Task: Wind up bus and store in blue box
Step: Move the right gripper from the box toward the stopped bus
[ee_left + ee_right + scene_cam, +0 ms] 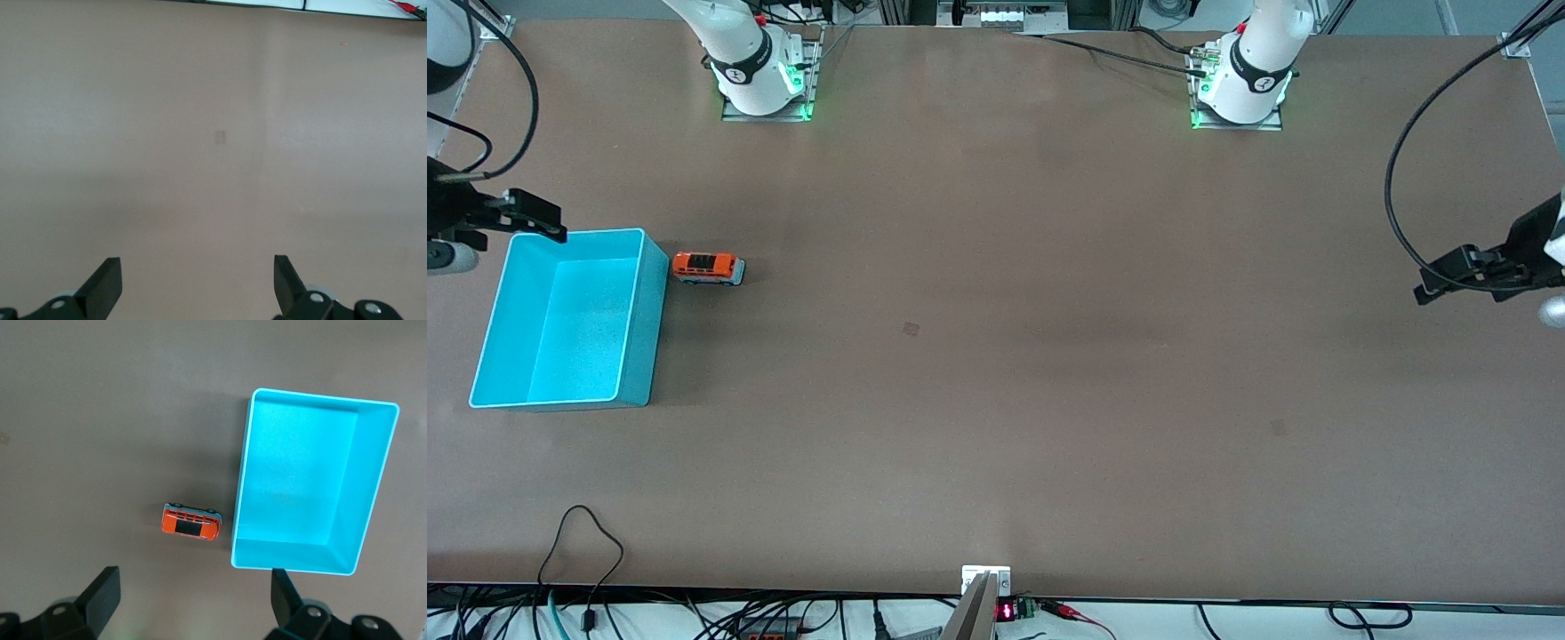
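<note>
The bus [708,268] stands on the tabletop [996,356] just beside the blue box [569,320], apparently not touching it. The right pincer [193,600] hangs above them, fingers apart. The left pincer [198,283] waits, fingers apart, over bare tabletop at its own end.

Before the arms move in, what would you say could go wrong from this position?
The bus sits on the table close beside the blue box, so the right gripper, fingers open, may knock the box wall while closing on it. The bus is small and on wheels, so an off-centre pinch could roll it away. The left gripper waits open at its own end of the table, a long reach.
</note>
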